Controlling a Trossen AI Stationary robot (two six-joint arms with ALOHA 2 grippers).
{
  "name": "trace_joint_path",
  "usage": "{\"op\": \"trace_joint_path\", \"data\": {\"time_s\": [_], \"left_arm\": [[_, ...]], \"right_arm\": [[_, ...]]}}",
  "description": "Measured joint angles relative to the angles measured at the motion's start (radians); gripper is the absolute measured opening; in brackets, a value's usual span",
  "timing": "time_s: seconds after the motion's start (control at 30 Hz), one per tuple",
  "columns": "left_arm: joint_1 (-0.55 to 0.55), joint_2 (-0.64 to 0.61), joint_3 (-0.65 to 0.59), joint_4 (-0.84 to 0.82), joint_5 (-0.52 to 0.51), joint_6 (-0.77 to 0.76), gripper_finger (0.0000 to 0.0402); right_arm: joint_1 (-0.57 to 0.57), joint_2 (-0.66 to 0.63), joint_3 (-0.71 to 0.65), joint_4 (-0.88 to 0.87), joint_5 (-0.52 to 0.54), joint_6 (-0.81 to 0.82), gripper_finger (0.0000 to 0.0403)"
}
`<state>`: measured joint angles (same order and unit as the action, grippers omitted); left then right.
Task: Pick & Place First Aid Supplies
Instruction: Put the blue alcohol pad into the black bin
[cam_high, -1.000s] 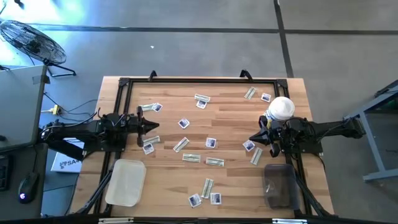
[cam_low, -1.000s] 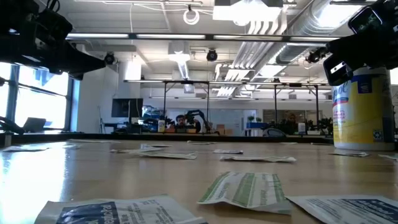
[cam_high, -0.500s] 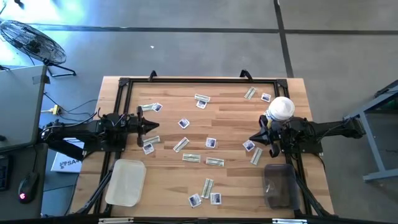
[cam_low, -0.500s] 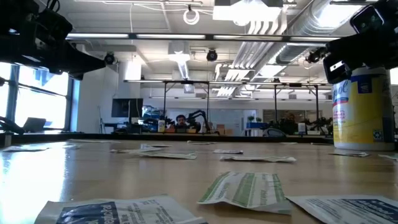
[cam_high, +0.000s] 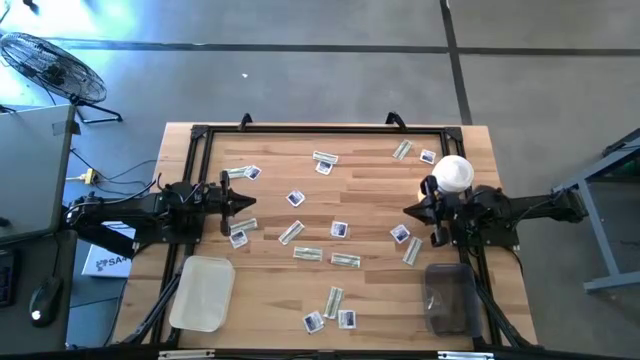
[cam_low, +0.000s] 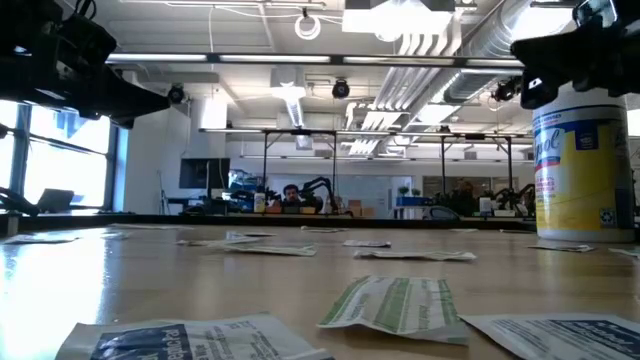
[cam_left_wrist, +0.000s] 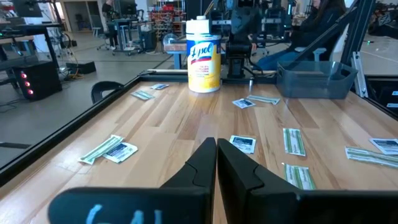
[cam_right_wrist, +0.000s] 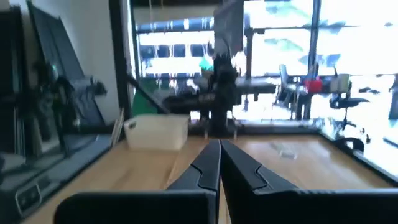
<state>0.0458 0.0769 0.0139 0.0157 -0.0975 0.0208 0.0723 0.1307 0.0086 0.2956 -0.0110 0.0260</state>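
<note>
The first aid supplies lie flat and scattered over the wooden table: pale greenish strips such as one near the middle (cam_high: 308, 254) and small white squares with a dark mark (cam_high: 340, 230), also seen close up in the low view (cam_low: 395, 303). My left gripper (cam_high: 250, 203) hovers shut at the table's left side (cam_left_wrist: 216, 146), beside a square packet (cam_high: 238, 238). My right gripper (cam_high: 407, 211) is shut (cam_right_wrist: 219, 146), raised above the table at its right side, above a square packet (cam_high: 400, 234). Neither gripper touches anything.
A yellow bottle with a white cap (cam_high: 452, 173) stands right beside the right arm (cam_low: 580, 170). A white tray (cam_high: 203, 292) sits at the near left corner and a dark grey bin (cam_high: 450, 298) at the near right. A black frame (cam_high: 320, 128) edges the table.
My right gripper has risen and shifted slightly toward the table's far edge, next to the bottle, staying shut. The packets lie where they were.
</note>
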Motion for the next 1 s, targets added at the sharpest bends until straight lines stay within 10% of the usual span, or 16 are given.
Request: {"op": "trace_joint_path", "data": {"time_s": [0.5,1.0], "left_arm": [[0.000,0.000,0.000,0.000,0.000,0.000,0.0012],[0.000,0.000,0.000,0.000,0.000,0.000,0.0012]], "right_arm": [[0.010,0.057,0.000,0.358,-0.121,0.132,0.0004],[0.170,0.731,0.347,0.466,-0.085,-0.006,0.0009]]}}
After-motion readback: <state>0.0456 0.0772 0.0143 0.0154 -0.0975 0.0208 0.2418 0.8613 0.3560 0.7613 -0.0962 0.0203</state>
